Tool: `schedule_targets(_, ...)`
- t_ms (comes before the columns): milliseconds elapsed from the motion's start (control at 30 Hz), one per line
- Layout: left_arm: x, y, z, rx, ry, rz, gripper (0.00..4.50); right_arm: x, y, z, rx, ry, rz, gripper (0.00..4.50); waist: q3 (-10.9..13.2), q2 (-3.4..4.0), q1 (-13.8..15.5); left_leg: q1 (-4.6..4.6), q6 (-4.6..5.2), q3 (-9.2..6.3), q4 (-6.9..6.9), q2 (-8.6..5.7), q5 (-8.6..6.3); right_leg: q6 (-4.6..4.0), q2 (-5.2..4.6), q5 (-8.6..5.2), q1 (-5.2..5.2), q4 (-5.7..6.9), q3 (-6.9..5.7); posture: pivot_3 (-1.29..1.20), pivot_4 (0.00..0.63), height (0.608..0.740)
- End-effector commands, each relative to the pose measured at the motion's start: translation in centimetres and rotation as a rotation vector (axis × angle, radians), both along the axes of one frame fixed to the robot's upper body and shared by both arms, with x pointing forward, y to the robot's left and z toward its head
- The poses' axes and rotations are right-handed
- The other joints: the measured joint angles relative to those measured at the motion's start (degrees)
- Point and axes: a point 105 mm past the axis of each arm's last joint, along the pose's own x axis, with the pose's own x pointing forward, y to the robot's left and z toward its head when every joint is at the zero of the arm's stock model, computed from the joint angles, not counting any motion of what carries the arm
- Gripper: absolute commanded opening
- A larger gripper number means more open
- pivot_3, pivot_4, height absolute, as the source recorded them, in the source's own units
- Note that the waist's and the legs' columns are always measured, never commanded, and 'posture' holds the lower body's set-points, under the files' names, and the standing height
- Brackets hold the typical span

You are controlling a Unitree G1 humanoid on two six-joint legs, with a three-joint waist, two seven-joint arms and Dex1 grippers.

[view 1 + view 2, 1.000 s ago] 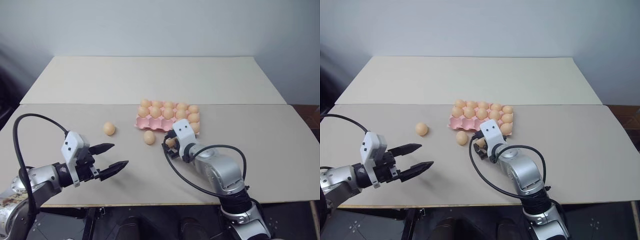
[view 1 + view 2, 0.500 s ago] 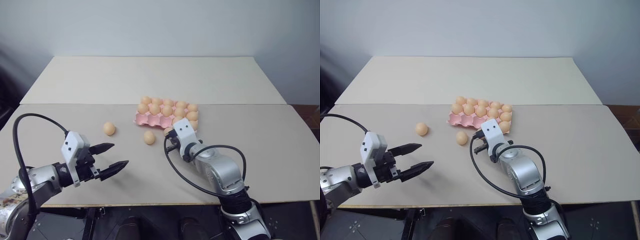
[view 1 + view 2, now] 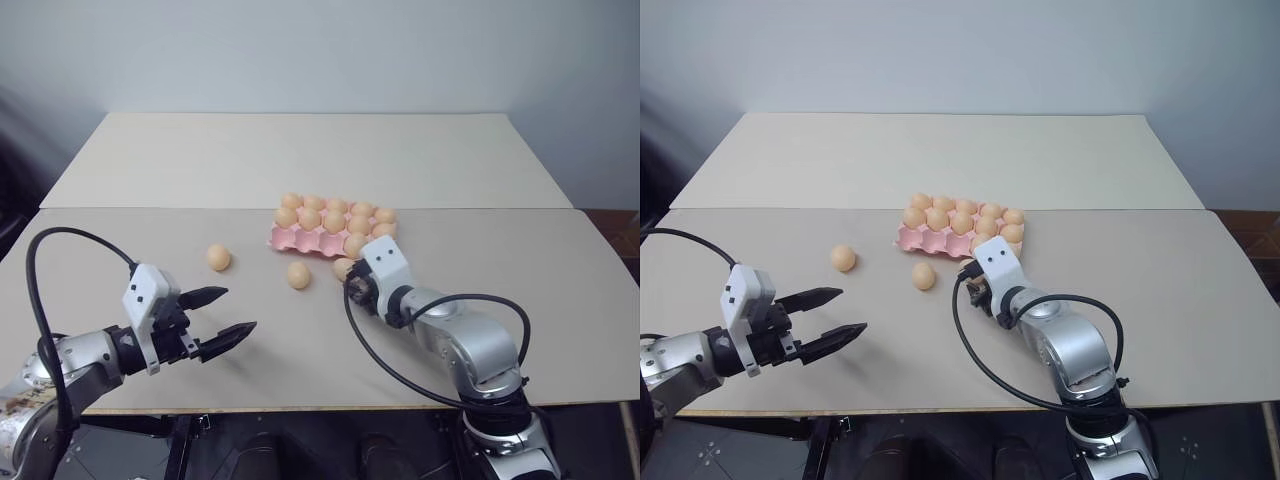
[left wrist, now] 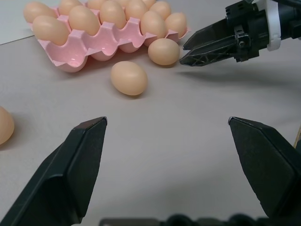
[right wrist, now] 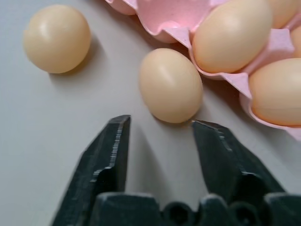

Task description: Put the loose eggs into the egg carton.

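The right gripper (image 5: 160, 141) sits with its black fingers parted and empty, aimed at a smooth tan oval egg (image 5: 170, 85) lying on the beige table (image 3: 560, 290), just against the near edge of the pink moulded egg carton (image 4: 101, 44). To do this well: ease in until the fingers straddle its middle, close softly — it could roll. Two more loose eggs (image 3: 298, 275) (image 3: 218, 257) wait apart to the left. The left gripper (image 3: 222, 315) hangs wide open, holding nothing.
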Motion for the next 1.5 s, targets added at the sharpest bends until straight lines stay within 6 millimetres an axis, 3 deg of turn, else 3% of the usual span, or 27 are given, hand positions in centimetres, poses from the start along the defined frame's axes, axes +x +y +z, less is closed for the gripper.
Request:
schedule_targets(33,-0.1,-0.6,0.9,0.0,-0.051,-0.03,4.5,0.2,0.4,1.4,0.021,-0.048,0.011,3.79,0.0,0.0,0.0,0.0,0.0,0.0,0.0,0.0,0.0,0.0,0.0,0.0,0.0,0.0,0.0,0.0,0.15,0.74)
schedule_targets(100,-0.1,-0.6,0.9,0.002,-0.052,-0.031,4.5,0.3,0.7,1.5,0.022,-0.049,0.012,4.48,0.0,0.0,0.0,-0.01,0.0,0.0,0.0,0.0,0.0,0.0,0.0,0.0,0.0,0.0,0.0,0.0,0.15,0.74)
schedule_targets(733,-0.1,-0.7,0.9,0.011,-0.056,-0.024,4.5,2.9,1.3,0.2,0.001,-0.068,-0.01,4.48,0.0,0.0,0.0,-0.01,-0.01,0.01,0.0,0.0,0.0,0.0,0.0,0.0,-0.01,0.0,0.0,0.0,0.15,0.74)
schedule_targets(1100,-0.2,-0.8,0.9,0.012,-0.054,-0.027,4.5,3.7,1.7,0.6,0.013,-0.096,0.011,4.48,0.0,0.0,0.0,-0.01,-0.01,0.01,0.0,0.0,0.01,0.0,0.0,0.0,-0.02,0.01,0.0,0.0,0.15,0.74)
schedule_targets(1233,-0.2,-0.8,0.9,0.014,-0.054,-0.027,4.5,3.8,1.8,0.5,0.011,-0.099,0.013,3.27,0.0,0.0,0.0,-0.01,-0.02,0.01,0.0,0.0,0.01,0.0,0.0,0.0,-0.01,0.01,0.0,0.0,0.15,0.74)
schedule_targets(1433,-0.2,-0.9,0.9,0.017,-0.058,-0.032,4.5,4.0,2.0,0.7,0.005,-0.108,0.024,3.27,0.0,0.0,0.0,-0.01,-0.02,0.01,0.0,0.0,0.01,0.0,0.0,0.0,-0.01,0.02,0.0,0.0,0.15,0.74)
schedule_targets(1500,-0.2,-0.9,0.9,0.017,-0.059,-0.032,4.5,4.0,2.0,0.7,0.005,-0.111,0.025,2.87,0.0,0.0,0.0,-0.01,-0.02,0.02,0.0,0.0,0.01,0.0,0.0,0.0,-0.02,0.02,0.0,0.0,0.15,0.74)
